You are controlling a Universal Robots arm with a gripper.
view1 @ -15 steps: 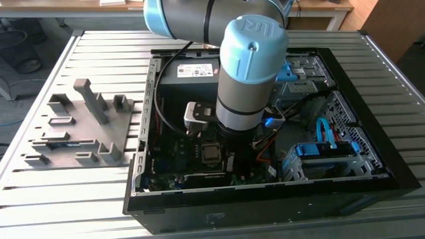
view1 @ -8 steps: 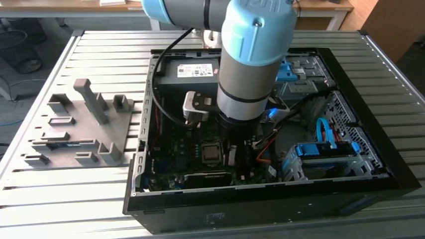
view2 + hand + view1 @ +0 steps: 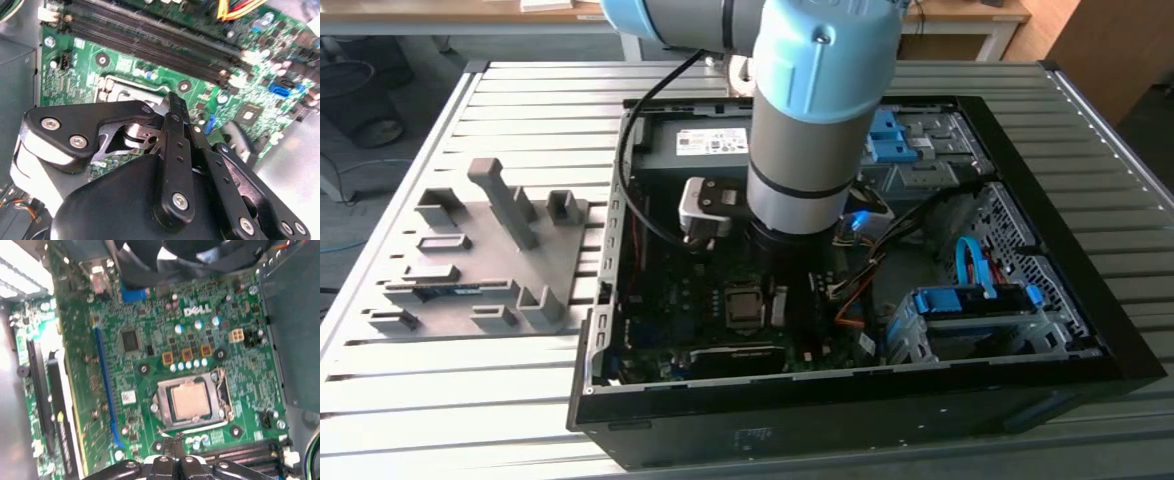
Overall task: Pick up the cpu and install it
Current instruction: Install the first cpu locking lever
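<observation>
1. Reaching down into an open black computer case [image 3: 854, 400], the arm [image 3: 807, 130] stands nearly upright in the exterior view, its light-blue joint above a grey tube and a black wrist

2. Gripper: the gripper [image 3: 175, 447] sits low over the green motherboard [image 3: 150, 315]; in both wrist views its black linkage bars meet with the fingertips [image 3: 172, 107] drawn together, and nothing shows between them, so it reads as closed on nothing

3. Cpu: the cpu [image 3: 190, 400], a small flat square with a pale metal top, lies seated in the socket frame [image 3: 220, 390] on the motherboard in the first wrist view; a thin metal lever [image 3: 192, 428] runs along the frame edge nearest the fingertips. The tips are close beside the socket, just off that edge, not over the chip

4. Same chip in the exterior view: a small grey square [image 3: 744, 305] at mid-board, just beside the black wrist on the exterior view's left

5. Memory slots [image 3: 150, 45]: long dark parallel slots cross the board beyond the socket in the second wrist view

6. Power-supply box [image 3: 700, 145]: grey box along the far wall of the case

7. Drive bay [image 3: 974, 310]: blue-clipped metal cage on the exterior view's right, with a blue cable [image 3: 970, 262] curving over it

8. Grey fixture tray [image 3: 487, 260]: lies on the slatted metal table [image 3: 454, 400], close beside the case on the exterior view's left
</observation>
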